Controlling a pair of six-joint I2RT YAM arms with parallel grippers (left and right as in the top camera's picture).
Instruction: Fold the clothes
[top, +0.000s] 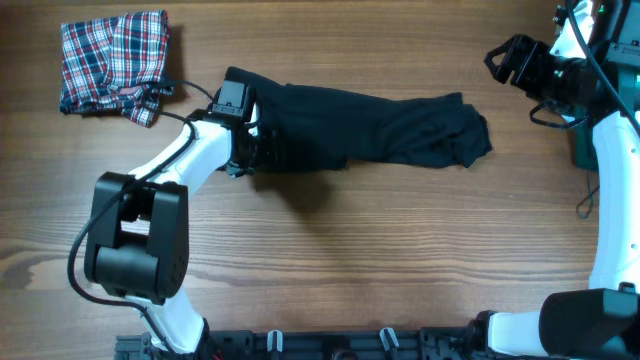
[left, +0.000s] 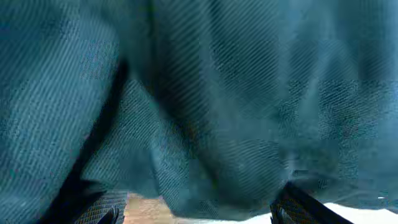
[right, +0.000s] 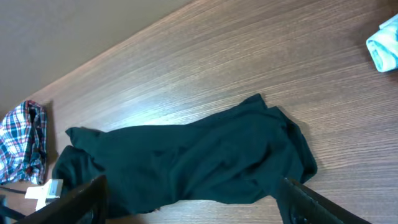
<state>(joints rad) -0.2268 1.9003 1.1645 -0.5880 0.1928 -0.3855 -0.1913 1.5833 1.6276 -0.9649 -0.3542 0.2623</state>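
Garments counted: two in the overhead view, one red-blue-white plaid cloth garment (top: 113, 60) and one long near-black soft garment (top: 370, 128).
Other cloth: one pale blue bundle (right: 384, 43), seen at the edge of the right wrist view.
Writing: none can be read at this size.
Plaid garment: folded small, near the far left corner of the wooden counter (top: 380, 270), apart from the dark one.
Dark garment: stretched left to right across the middle, with its right end bunched.
Left pincer (top: 245, 155): at the dark garment's left end, fingers spread wide and pressed into the fabric; no grip can be made out.
Right pincer (top: 498, 60): raised at the far right, fingers wide apart, holding nothing.
Open room: bare wood across the whole near half.
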